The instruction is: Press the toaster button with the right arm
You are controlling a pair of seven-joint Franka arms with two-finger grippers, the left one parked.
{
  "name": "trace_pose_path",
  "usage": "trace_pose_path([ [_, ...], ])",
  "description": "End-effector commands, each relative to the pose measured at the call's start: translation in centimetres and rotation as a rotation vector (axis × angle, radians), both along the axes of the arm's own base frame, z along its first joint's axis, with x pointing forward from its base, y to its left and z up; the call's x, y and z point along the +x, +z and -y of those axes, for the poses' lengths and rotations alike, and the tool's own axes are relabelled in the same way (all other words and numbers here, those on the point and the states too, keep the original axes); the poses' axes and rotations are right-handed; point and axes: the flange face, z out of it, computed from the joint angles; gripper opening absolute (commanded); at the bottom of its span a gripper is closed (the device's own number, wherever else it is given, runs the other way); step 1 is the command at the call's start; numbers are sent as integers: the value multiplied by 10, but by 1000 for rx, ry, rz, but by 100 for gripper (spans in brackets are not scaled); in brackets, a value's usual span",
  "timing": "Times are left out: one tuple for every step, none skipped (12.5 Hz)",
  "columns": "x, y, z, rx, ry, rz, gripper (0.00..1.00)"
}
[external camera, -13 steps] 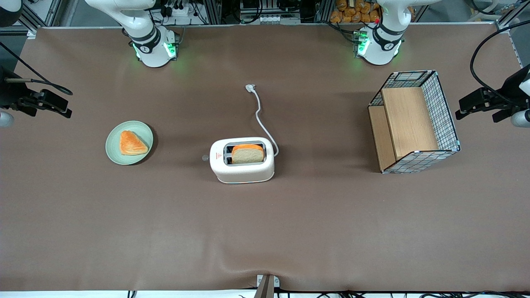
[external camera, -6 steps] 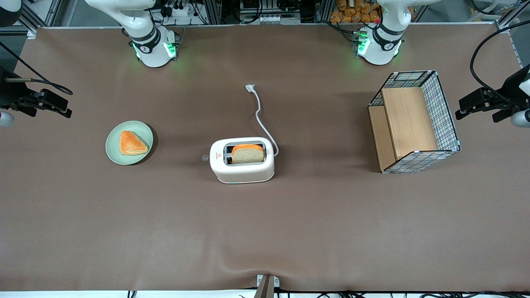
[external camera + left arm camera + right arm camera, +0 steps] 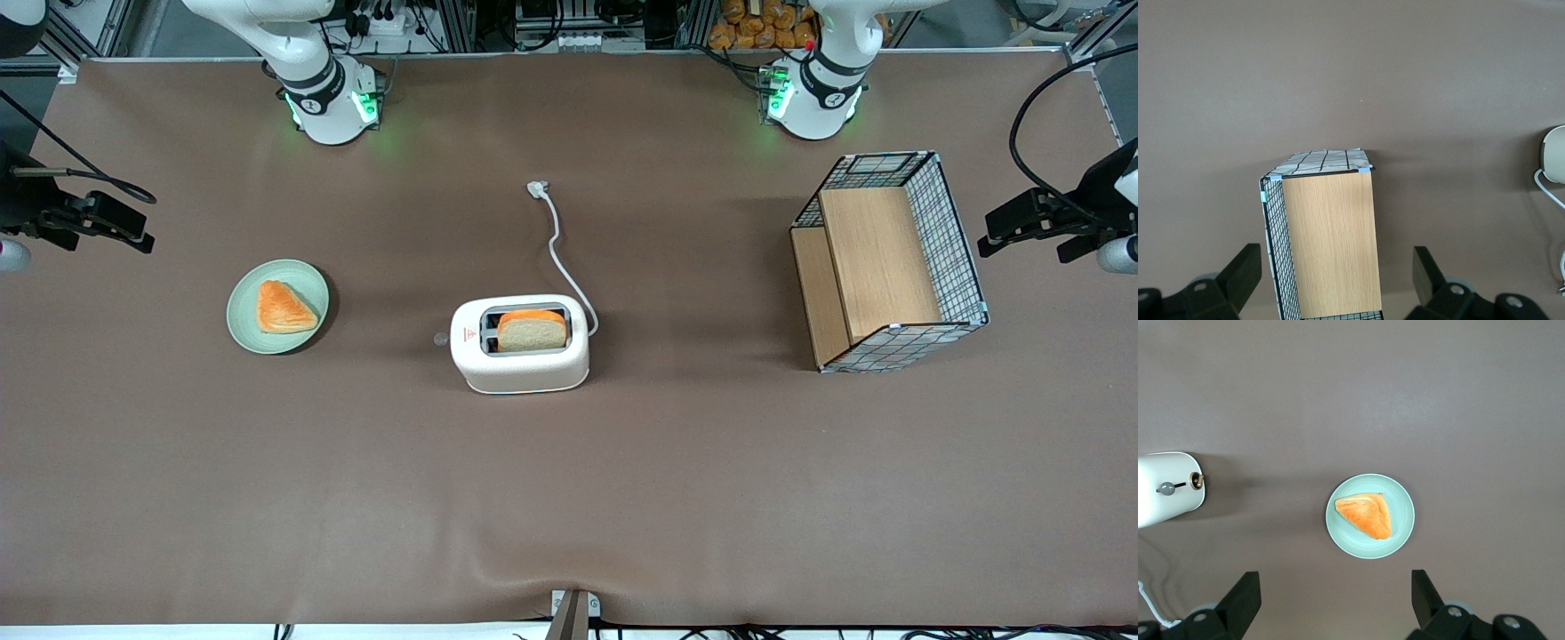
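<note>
Barely changed: between the earlier front views and now, the gripper stays still at the working arm's end of the counter.
Gripper: fingers spread wide, holding nothing, high above the plate and pastry.
Toaster: mid-counter, bread slice in its slot.
Toaster button: untouched, well apart from the gripper.
Meaning: the approach has hardly begun.

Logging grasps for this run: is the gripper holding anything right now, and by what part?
Nothing is held. The gripper hangs open, high above the plate, well away from the toaster and its button.
</note>
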Motion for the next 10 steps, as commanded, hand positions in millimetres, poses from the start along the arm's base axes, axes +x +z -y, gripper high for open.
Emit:
trace_pose_path([
  [4,4,-1,-5,16,3,100],
  [4,4,-1,-5,16,5,100],
  [4,4,-1,-5,16,3,100],
  [4,4,0,-5,15,5,100],
  [4,4,0,-5,15,5,100],
  [4,4,0,-6,18,5,100],
  [4,4,1,-8,16,5,100],
  [4,4,2,-9,15,5,100],
  [4,4,1,-12,16,3,100],
  [3,4,1,-12,17,3,100],
])
